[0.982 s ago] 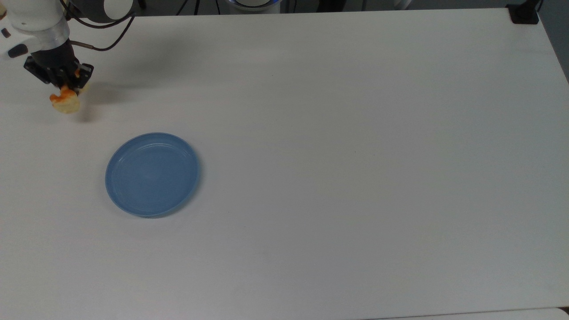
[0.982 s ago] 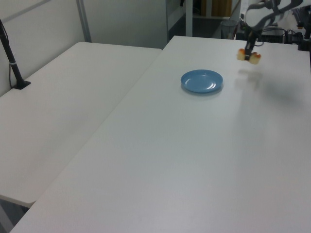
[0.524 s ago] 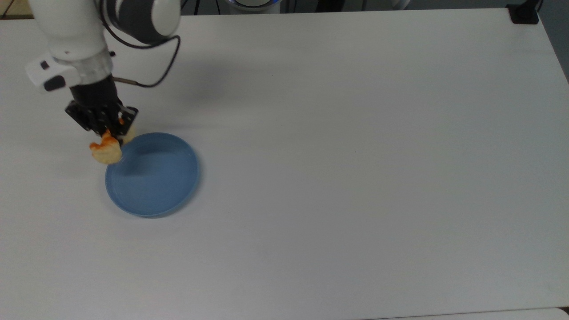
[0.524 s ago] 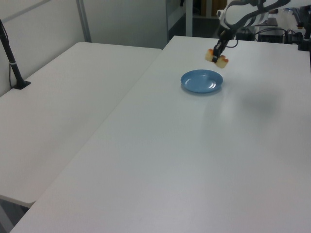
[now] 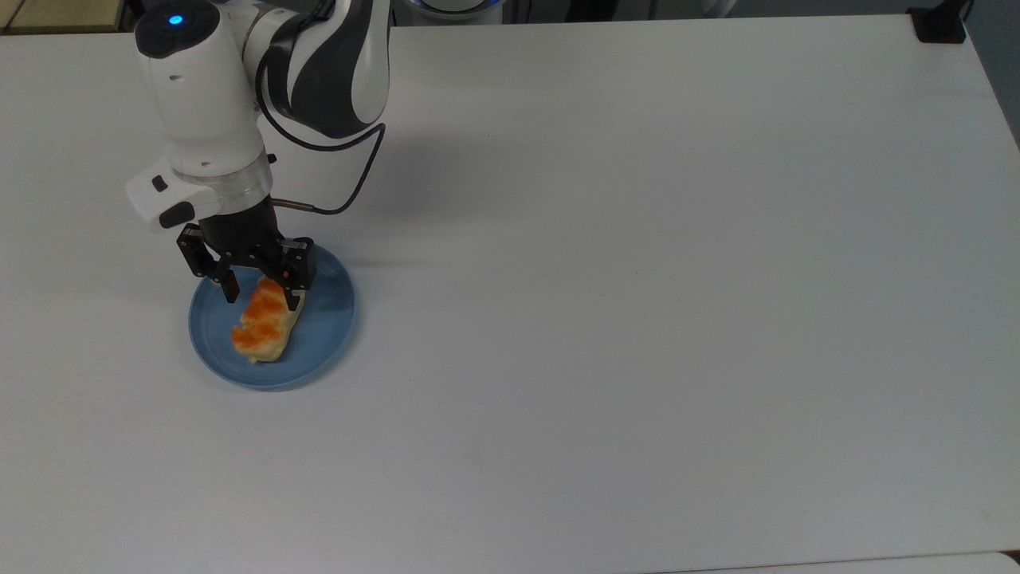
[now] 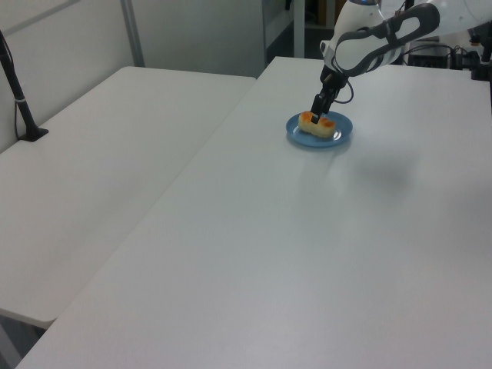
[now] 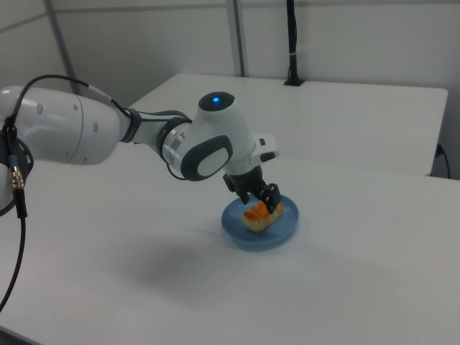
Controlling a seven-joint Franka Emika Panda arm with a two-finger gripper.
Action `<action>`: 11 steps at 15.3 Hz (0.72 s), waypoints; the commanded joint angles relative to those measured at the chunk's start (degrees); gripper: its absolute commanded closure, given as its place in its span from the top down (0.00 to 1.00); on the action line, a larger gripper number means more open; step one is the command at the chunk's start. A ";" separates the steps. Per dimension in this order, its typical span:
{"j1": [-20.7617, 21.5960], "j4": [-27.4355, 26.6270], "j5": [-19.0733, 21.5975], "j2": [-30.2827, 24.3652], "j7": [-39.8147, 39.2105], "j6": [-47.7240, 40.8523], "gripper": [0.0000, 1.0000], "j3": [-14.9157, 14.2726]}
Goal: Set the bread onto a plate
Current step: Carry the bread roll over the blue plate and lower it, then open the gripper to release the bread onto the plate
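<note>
Across the white table the arm has swung over the plate, where the bread now lies flat inside the rim, and the gripper stands spread open straddling its near end, so placement looks done.

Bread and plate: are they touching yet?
Touching. In the right view the bread lies flat on the plate with no gap under it; the top view shows the pincer open astride its upper end.
</note>
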 commanded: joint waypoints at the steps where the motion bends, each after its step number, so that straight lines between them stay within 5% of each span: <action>1: 1.78 1.44 0.40 -1.64 1.17 0.24 1.00 -0.44; 4: 2.49 0.66 -0.91 -9.44 4.14 -8.76 1.00 -0.52; 7: 4.77 1.01 -9.60 -14.91 10.46 -19.86 1.00 -0.18; 11: 5.92 2.40 -18.67 -22.47 23.31 -36.21 1.00 8.42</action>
